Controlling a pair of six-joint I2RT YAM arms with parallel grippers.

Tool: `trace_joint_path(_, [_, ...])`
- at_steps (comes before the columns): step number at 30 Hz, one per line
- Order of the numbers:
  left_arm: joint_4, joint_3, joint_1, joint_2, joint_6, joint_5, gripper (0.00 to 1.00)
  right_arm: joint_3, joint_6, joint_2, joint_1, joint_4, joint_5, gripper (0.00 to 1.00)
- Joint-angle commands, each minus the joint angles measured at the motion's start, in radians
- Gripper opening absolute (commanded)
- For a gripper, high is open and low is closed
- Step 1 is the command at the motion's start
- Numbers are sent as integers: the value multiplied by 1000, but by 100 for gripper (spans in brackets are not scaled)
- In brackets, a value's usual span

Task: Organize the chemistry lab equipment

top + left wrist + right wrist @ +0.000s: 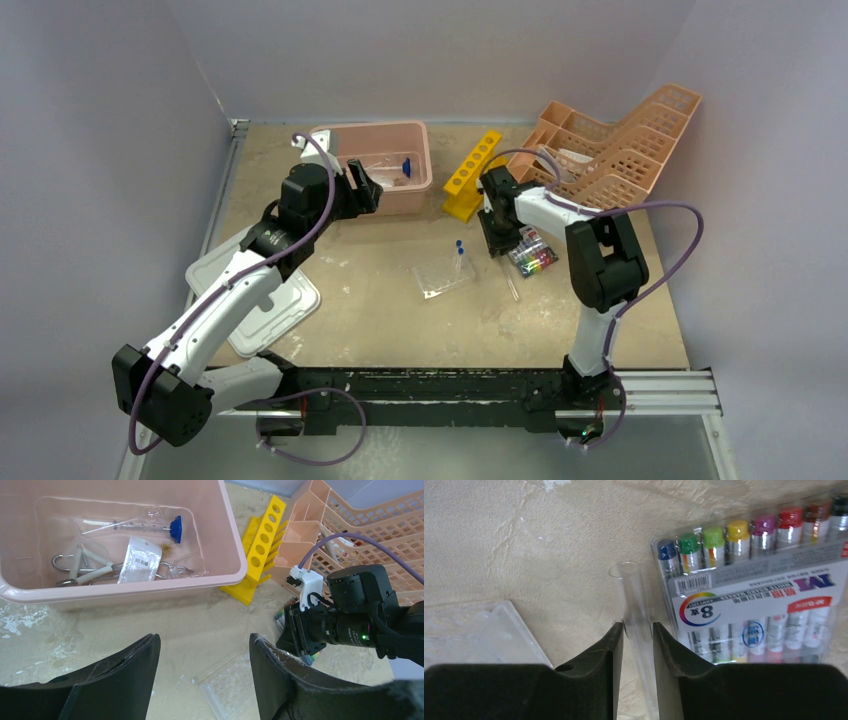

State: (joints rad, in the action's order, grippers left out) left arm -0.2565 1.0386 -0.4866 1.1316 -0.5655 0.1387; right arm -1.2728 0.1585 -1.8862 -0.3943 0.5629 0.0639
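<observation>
Straddling clear tube, right hand pinches it.

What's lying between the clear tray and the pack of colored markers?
A clear test tube, with the right gripper around it, seen in the right wrist view.

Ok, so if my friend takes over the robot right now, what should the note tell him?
Left pincer: open, empty, hovering near the pink tub.
Right pincer: closed on a glass tube that lies on the table beside the marker pack.
Done: the syringe, small bag and wire triangle are in the tub.
Left: the glass tube, clear tray, blue-capped tubes and markers are not put away. The yellow rack stands close by.
</observation>
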Motion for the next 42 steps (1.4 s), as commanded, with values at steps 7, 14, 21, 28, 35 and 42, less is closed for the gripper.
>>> trace_joint_path(7, [30, 9, 0, -35, -19, 13, 64, -27, -4, -40, -6, -52, 60, 32])
trace_joint_path(14, [80, -5, -1, -43, -57, -29, 66, -30, 7, 10, -12, -87, 113, 14])
trace_joint_path(21, [194, -35, -31, -39, -158, -77, 69, 36, 68, 272, -14, -176, 125, 13])
trace_joint_path(28, [399, -34, -112, 21, -240, -119, 67, 87, 149, 572, -13, -334, 72, 14])
trace_joint_path(35, [616, -9, -215, 135, -273, -227, 67, -12, 259, 702, -13, -424, 28, 15])
trace_joint_path(42, [736, 28, -272, 235, -244, -361, 67, -25, 454, 761, -12, -473, -124, 15])
